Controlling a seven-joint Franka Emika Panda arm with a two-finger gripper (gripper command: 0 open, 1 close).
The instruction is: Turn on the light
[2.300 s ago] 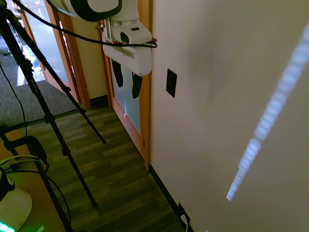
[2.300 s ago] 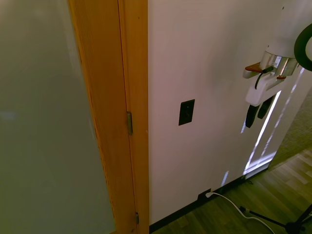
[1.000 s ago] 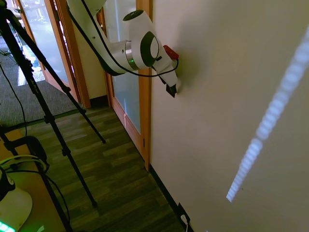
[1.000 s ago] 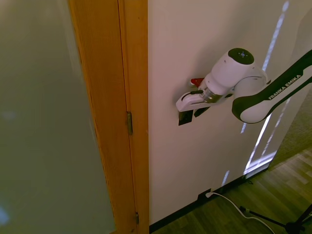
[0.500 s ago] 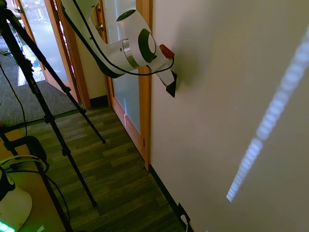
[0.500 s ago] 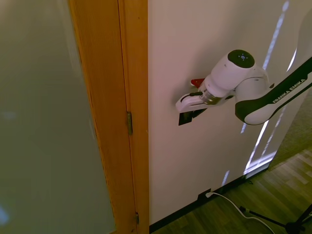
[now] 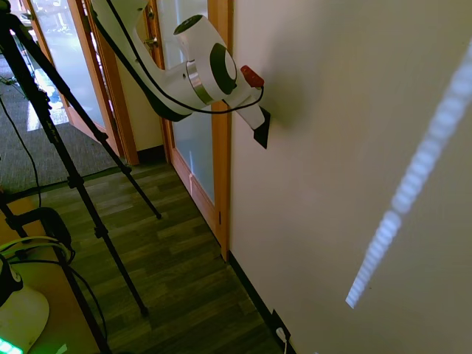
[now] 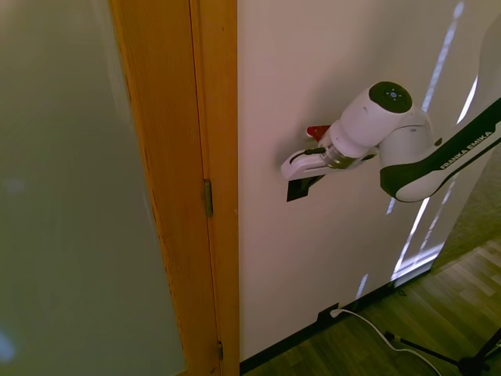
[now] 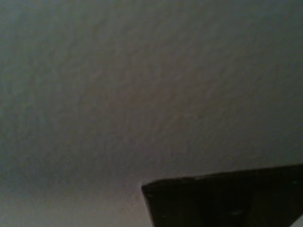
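Note:
No lamp shows in any view. The light's black switch plate (image 8: 296,191) is on the cream wall, just right of the wooden door frame. My gripper (image 8: 303,177) points straight at the wall and sits against the plate's upper part, covering it. Only the plate's lower half shows under the white hand. In the first exterior view the plate (image 7: 262,137) pokes out below the gripper (image 7: 263,125) as a dark wedge. The wrist view is filled with blurred wall, with a corner of the black plate (image 9: 227,201) very close.
A wooden door frame (image 8: 213,157) with a frosted glass door (image 8: 70,196) stands beside the plate. Low on the wall is a black outlet plate (image 8: 326,316) with a white plug and cord. Below lies dark wood flooring (image 7: 177,265).
The arm swung from hanging away from the wall to pointing at the switch plate. Over the last second the hand crept slightly upward along the plate.

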